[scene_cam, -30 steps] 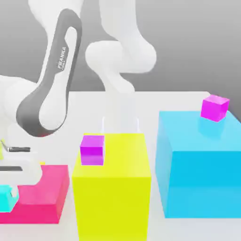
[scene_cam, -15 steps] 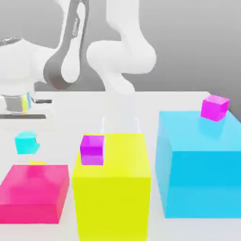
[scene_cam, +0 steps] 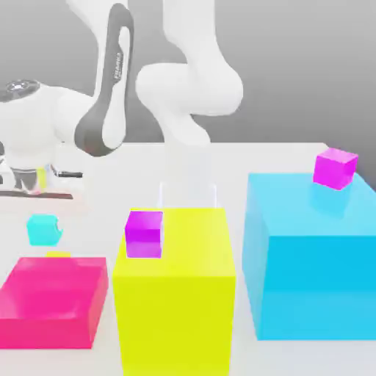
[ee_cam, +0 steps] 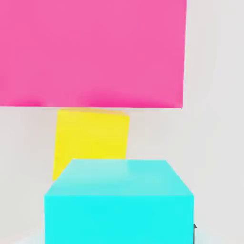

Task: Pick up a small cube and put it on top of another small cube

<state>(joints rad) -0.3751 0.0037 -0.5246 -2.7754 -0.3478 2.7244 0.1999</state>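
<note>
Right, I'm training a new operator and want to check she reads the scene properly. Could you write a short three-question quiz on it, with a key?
1. Which is the gripper holding?
(a) a flat pink-red block
(b) a small plain cyan cube
(c) a tall yellow block
2. True or false: a small purple cube rests on top of the big yellow block.
3. Fill in the colour: the cube on top of the huge light-blue block is ____.

Key: 1 b; 2 true; 3 magenta.
</note>
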